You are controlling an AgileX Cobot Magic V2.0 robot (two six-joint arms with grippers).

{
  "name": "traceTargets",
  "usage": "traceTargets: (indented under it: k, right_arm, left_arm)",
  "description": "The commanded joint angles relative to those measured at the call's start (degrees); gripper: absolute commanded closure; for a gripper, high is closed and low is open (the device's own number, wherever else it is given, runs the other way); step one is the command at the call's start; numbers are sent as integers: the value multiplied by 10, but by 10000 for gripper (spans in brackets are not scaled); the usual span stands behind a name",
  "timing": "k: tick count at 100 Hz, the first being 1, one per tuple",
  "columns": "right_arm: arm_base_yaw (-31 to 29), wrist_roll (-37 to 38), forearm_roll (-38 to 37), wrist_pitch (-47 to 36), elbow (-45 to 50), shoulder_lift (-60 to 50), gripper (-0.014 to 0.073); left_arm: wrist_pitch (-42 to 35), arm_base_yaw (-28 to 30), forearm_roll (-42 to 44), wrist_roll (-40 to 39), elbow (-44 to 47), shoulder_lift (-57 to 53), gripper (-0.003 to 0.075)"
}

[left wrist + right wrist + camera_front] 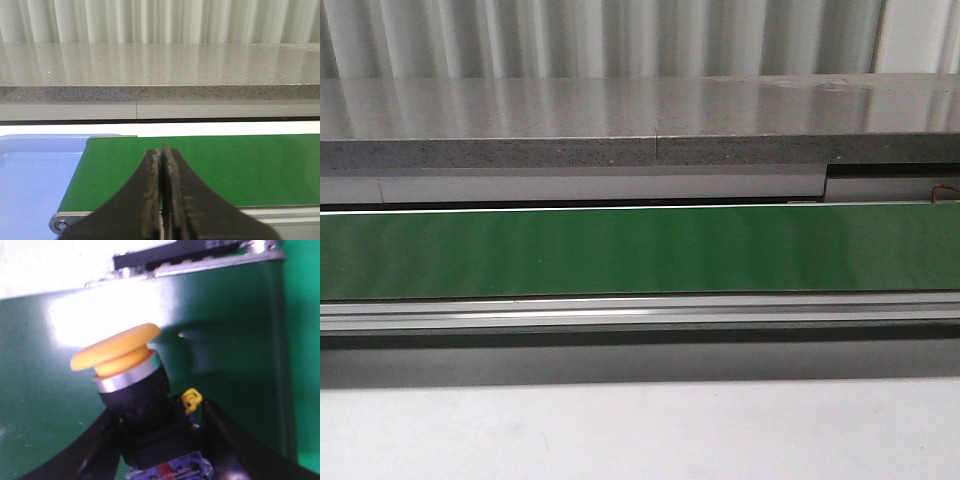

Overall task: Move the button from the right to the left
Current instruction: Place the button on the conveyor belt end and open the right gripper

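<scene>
Nothing is sitting on the green belt (640, 250), leaving it free along its whole visible length. The grey counter (620, 120) is walling off the far side, and a blue tray (35, 185) is bordering the belt's left end.

The right gripper (160, 450) clamps the button (131, 385) above the green belt (45, 405).

belt (620, 250): smooth green, slight sheen | counter (620, 110): speckled grey stone-look, glossy | button (125, 370): glossy yellow-orange plastic head, shiny metal ring, black plastic collar | tray (35, 185): smooth blue plastic
</scene>
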Motion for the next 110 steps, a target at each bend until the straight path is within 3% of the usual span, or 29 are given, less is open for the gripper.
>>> traceTargets:
  k: [1, 34, 44, 58, 65, 92, 110]
  right_arm:
    - [2, -7, 5, -18, -3, -26, 440]
    - [2, -7, 29, -17, 4, -6, 417]
    - [2, -7, 33, -14, 4, 2, 284]
    - [2, -12, 37, -18, 1, -1, 2]
    - [2, -18, 37, -28, 1, -11, -76]
    - [2, -46, 51, -56, 3, -109, -54]
    - [2, -122, 103, -124, 44, -212, -54]
  left_arm:
    - [-49, -5, -5, -2, 15, -17, 740]
    - [-49, -5, -5, -2, 15, -17, 740]
    - [-49, -5, -5, -2, 15, -17, 740]
    - [-49, -5, -5, -2, 15, -17, 740]
    - [-49, -5, -5, -2, 15, -17, 740]
    - [-49, -5, -5, -2, 15, -17, 740]
    - [-49, -5, -5, -2, 15, -17, 740]
